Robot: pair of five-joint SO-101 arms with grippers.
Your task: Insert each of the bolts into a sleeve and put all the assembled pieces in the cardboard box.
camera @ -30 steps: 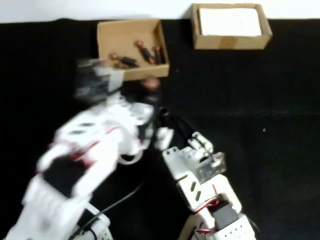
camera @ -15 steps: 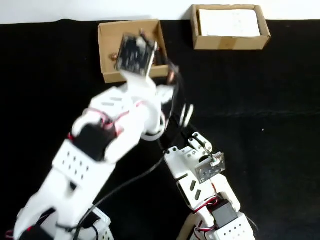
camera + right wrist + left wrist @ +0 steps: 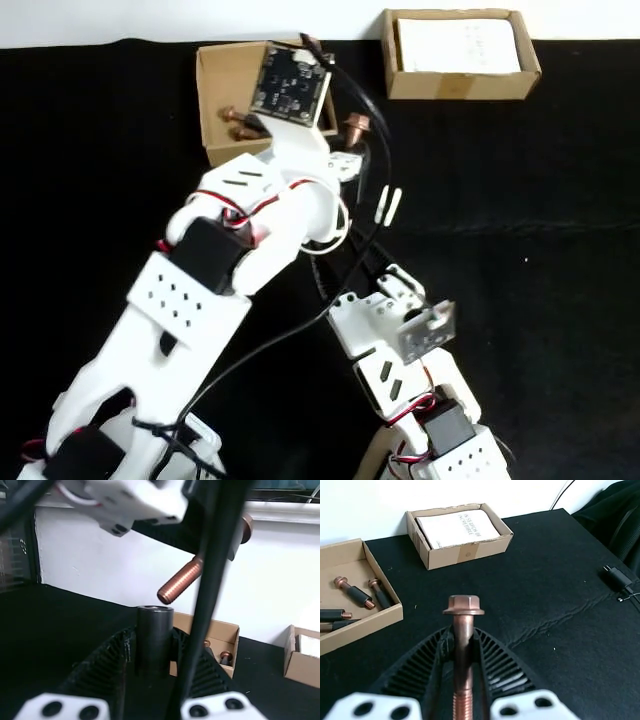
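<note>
My left gripper [image 3: 463, 642] is shut on a copper bolt [image 3: 463, 625], which stands head up between the jaws. From above, that bolt [image 3: 356, 127] hangs just off the right corner of the cardboard box [image 3: 213, 95]. Several assembled bolt-and-sleeve pieces [image 3: 354, 594] lie in the box. My right gripper [image 3: 154, 640] is shut on a black sleeve [image 3: 154, 637], held upright with its hole facing up. The threaded tip of the bolt [image 3: 182, 581] is tilted and sits above and well away from the sleeve's mouth, not touching it.
A second cardboard box [image 3: 460, 75] holding white paper stands at the back right. A black plug [image 3: 618, 578] lies on the black cloth. The left arm's cables [image 3: 345, 250] hang over the right arm [image 3: 400, 345].
The left arm has moved a little toward the back and right, carrying the bolt to the box's right corner. The right arm has barely moved.
</note>
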